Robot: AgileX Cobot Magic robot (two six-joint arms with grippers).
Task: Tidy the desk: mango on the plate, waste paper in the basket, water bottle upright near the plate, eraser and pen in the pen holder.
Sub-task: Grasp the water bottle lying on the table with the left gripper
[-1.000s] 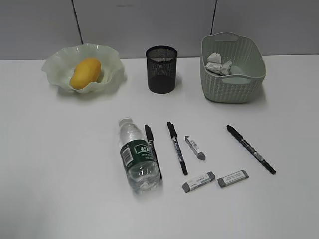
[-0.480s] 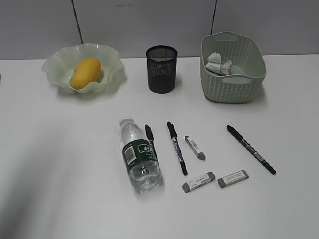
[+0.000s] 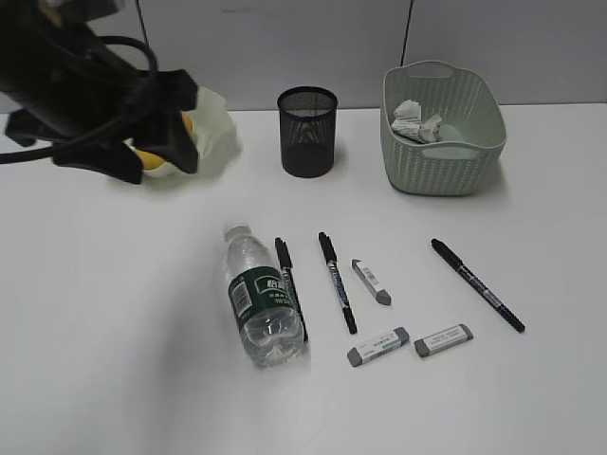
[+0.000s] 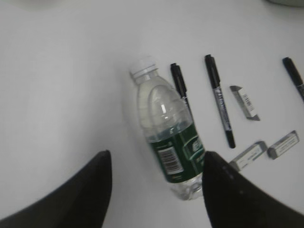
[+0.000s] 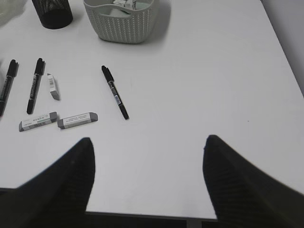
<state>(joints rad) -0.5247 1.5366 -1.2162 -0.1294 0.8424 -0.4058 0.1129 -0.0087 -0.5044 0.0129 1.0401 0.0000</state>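
The water bottle (image 3: 261,299) lies on its side on the desk (image 3: 95,332), cap towards the back. In the left wrist view my left gripper (image 4: 157,152) is open and empty above the bottle (image 4: 166,128). My left arm (image 3: 95,95) covers most of the plate (image 3: 216,128); only a sliver of the mango (image 3: 152,161) shows. The waste paper (image 3: 417,121) lies in the basket (image 3: 441,156). Three pens (image 3: 289,282) (image 3: 337,282) (image 3: 477,284) and three erasers (image 3: 371,282) (image 3: 377,347) (image 3: 443,339) lie on the desk. The pen holder (image 3: 307,131) stands upright. My right gripper (image 5: 149,139) is open and empty near the front edge.
A grey wall runs behind the desk. In the right wrist view the desk's front edge (image 5: 142,216) and right edge (image 5: 285,52) show, with bare white surface to the right of the rightmost pen (image 5: 115,91).
My left arm has come into the exterior view from the upper left and now covers the plate and mango. The bottle has rolled slightly. Nothing else has moved.
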